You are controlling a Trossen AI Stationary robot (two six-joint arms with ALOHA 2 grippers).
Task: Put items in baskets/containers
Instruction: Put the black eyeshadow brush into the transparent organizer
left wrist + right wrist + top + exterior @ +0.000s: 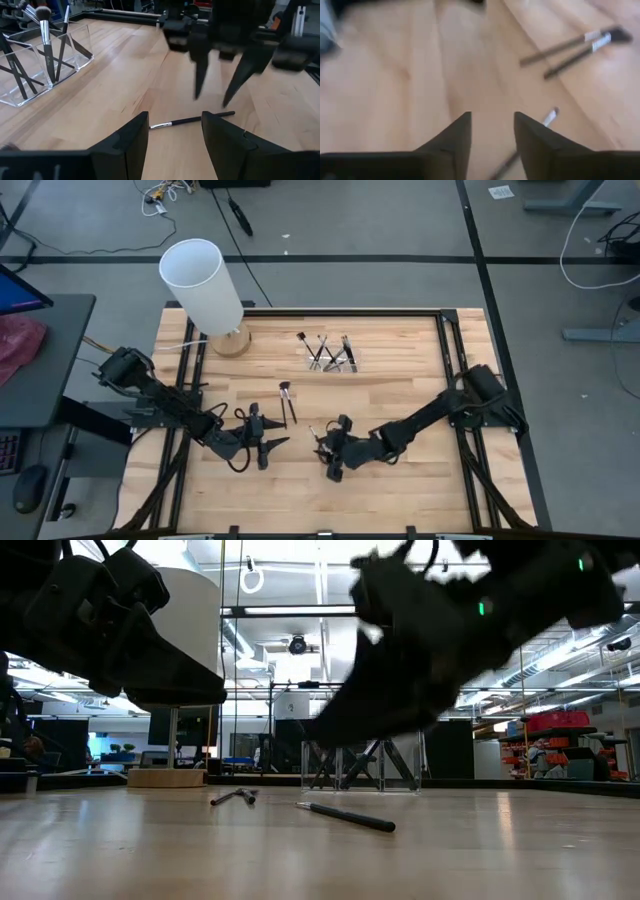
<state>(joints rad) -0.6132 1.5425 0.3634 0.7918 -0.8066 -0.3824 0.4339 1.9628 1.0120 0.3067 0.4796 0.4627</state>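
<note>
A clear low holder [331, 360] at the table's far middle has several brushes standing in it [46, 47]. Two brushes [286, 402] lie loose and crossed on the wood nearer the middle. One slim dark brush [192, 121] lies flat between my two grippers. My left gripper [175, 131] stands open and low, its fingertips just short of that brush. My right gripper [212, 99] faces it from the right, open. Its fingers slant down over the brush's handle without touching it. In the right wrist view the brush [545, 121] shows beside one finger.
A tall white cylinder on a wooden base [205, 285] stands at the far left of the table. Black frame rails [447, 370] run along the table's left and right sides. Bare wood lies toward the near edge [400, 500].
</note>
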